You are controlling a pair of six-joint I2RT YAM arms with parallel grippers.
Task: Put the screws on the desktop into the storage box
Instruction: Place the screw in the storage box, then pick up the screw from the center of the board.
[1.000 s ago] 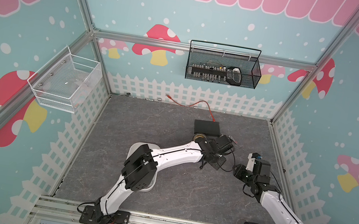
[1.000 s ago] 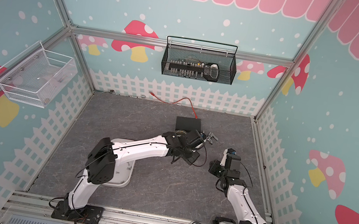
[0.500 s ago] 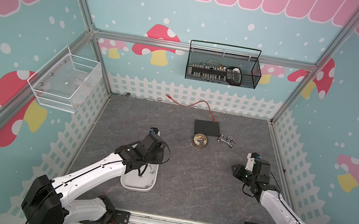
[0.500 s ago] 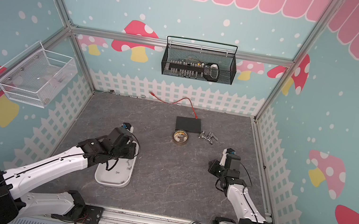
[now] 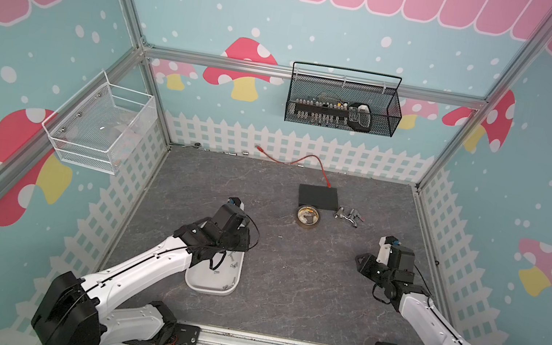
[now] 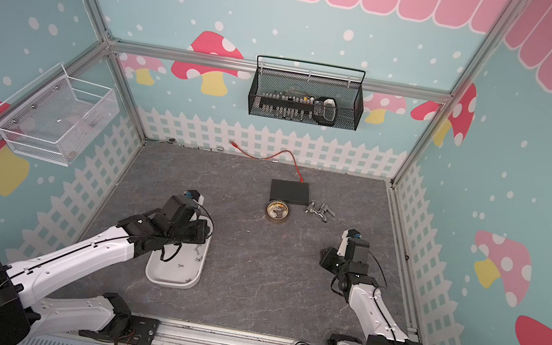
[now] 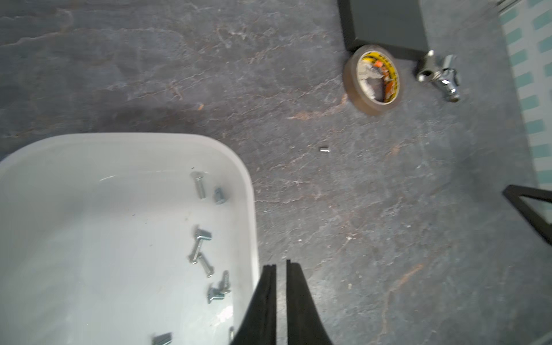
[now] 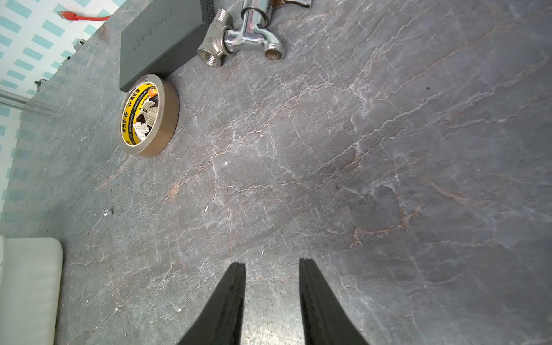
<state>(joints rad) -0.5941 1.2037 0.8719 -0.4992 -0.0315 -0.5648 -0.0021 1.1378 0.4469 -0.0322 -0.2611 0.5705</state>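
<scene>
The white storage box [image 5: 212, 287] lies on the dark grey desktop [image 5: 305, 282] at the near left, and several small silver screws [image 7: 203, 257] rest inside it along one side. One tiny screw [image 7: 324, 149] lies alone on the desktop [image 7: 388, 239], seen in both top views [image 5: 279, 236] [image 6: 247, 231] between the box and the tape roll. My left gripper [image 7: 281, 264] hovers at the box's rim [image 7: 252, 209], open by a narrow gap and holding nothing. My right gripper [image 8: 272, 263] is open over bare desktop at the right [image 5: 362, 263], empty.
A brown tape roll [image 5: 307, 216], a flat black box [image 5: 318, 196] with a red cable [image 5: 301, 160] and a chrome tap fitting [image 5: 348, 216] sit at the far middle. A black mesh basket [image 5: 341, 110] and a white one [image 5: 101, 129] hang on the walls.
My left arm has swung back from beside the tape roll and fittings to the storage box, and its jaws have parted slightly. The right arm has stayed still.
</scene>
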